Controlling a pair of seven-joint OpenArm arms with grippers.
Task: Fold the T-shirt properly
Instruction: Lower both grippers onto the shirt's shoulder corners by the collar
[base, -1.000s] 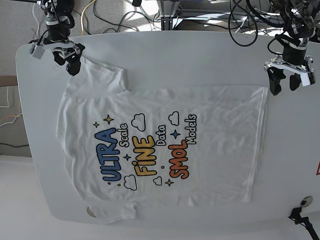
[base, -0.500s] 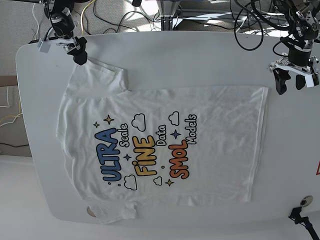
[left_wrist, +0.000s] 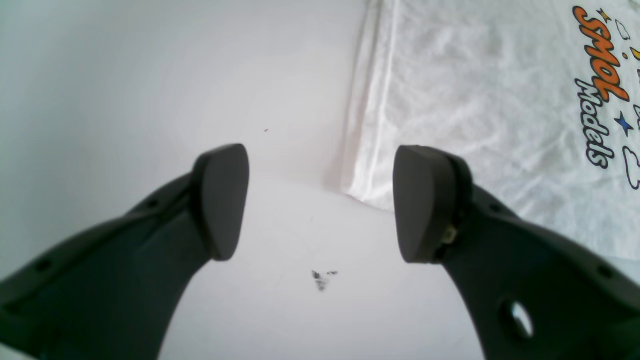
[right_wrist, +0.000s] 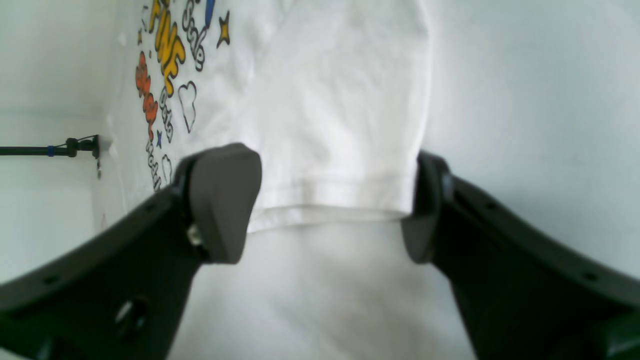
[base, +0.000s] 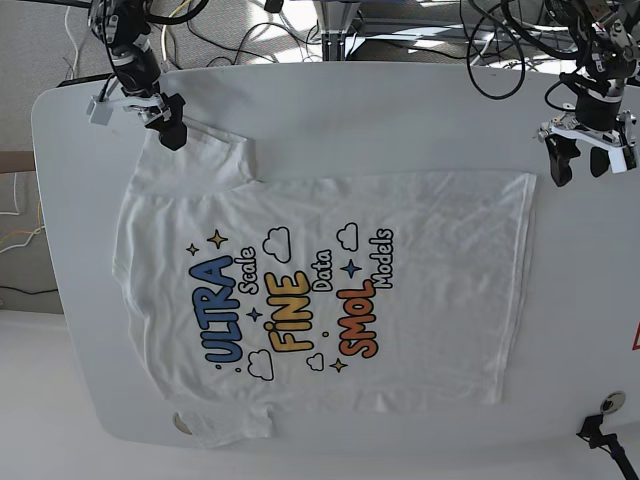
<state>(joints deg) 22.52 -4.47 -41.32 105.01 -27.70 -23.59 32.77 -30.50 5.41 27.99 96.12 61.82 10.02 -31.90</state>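
Note:
The white T-shirt (base: 330, 290) lies flat and print-up on the white table (base: 400, 110), collar toward the left edge and hem toward the right. My right gripper (base: 172, 132) is open at the upper sleeve's hem. In the right wrist view the gripper (right_wrist: 325, 205) has the sleeve hem (right_wrist: 340, 205) between its spread fingers, and the T-shirt (right_wrist: 340, 100) stretches away beyond. My left gripper (base: 578, 170) is open beside the hem's upper corner. In the left wrist view the gripper (left_wrist: 322, 200) is just off the T-shirt (left_wrist: 475, 100), over bare table.
Cables (base: 230, 35) hang behind the table's far edge. A black clamp with a cable (base: 600, 432) sits at the lower right corner. A small dark mark (left_wrist: 320, 279) is on the table under my left gripper.
My right gripper has shifted right along the far edge and come down above the sleeve's hem. My left gripper moved slightly right a second ago and has held still since.

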